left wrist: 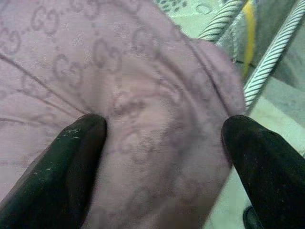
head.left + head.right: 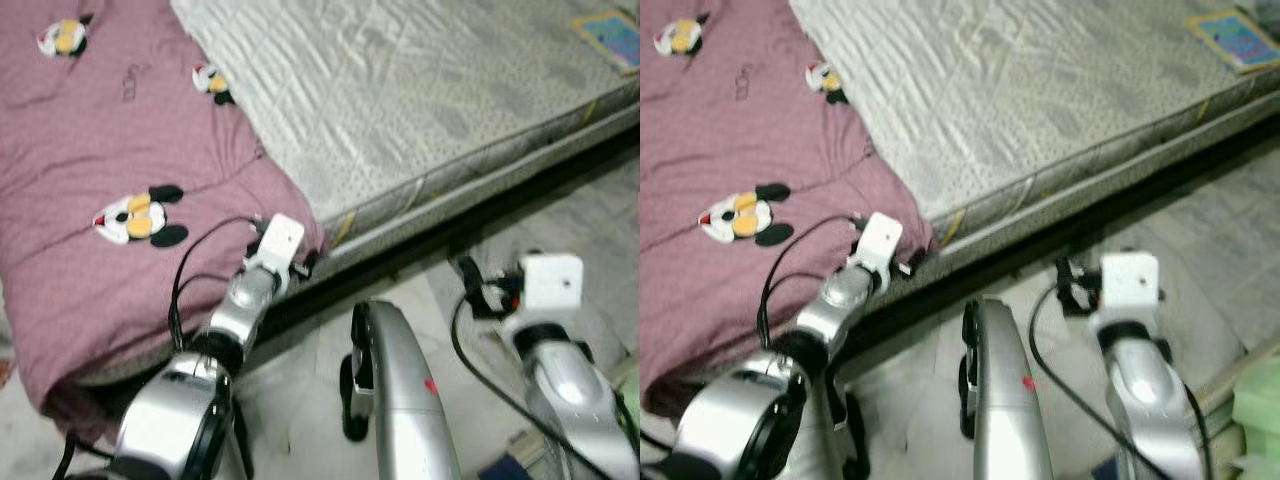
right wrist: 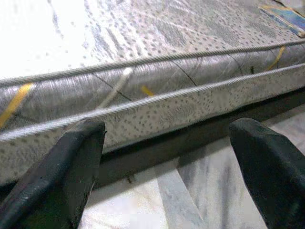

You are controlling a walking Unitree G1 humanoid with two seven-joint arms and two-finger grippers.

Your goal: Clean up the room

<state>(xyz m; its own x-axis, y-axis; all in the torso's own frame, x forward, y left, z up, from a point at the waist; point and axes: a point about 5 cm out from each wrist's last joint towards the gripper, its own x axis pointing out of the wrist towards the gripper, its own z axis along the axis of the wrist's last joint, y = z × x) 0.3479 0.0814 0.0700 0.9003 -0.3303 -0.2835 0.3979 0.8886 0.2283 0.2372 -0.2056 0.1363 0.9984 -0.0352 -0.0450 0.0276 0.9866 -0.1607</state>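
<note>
A mauve blanket [image 2: 100, 150] printed with cartoon mice covers the left part of a bare grey mattress [image 2: 400, 90]. Its near corner hangs over the mattress edge. My left gripper [image 1: 162, 138] is at that corner, open, with its two black fingers [image 1: 71, 162] spread wide and a bulge of blanket cloth between them. My right gripper [image 3: 167, 138] is above the height of the mattress top, over the floor beside the mattress side, open and empty, facing the piped mattress edge [image 3: 157, 95]. In the left eye view the right gripper [image 2: 475, 285] is to the right of the blanket corner.
A colourful flat book [image 2: 610, 35] lies on the far right corner of the mattress. Pale marble floor [image 2: 600, 220] runs along the bed's dark base. A green object [image 2: 1255, 410] sits at the lower right. A silver part of my own body [image 2: 395, 390] stands between the arms.
</note>
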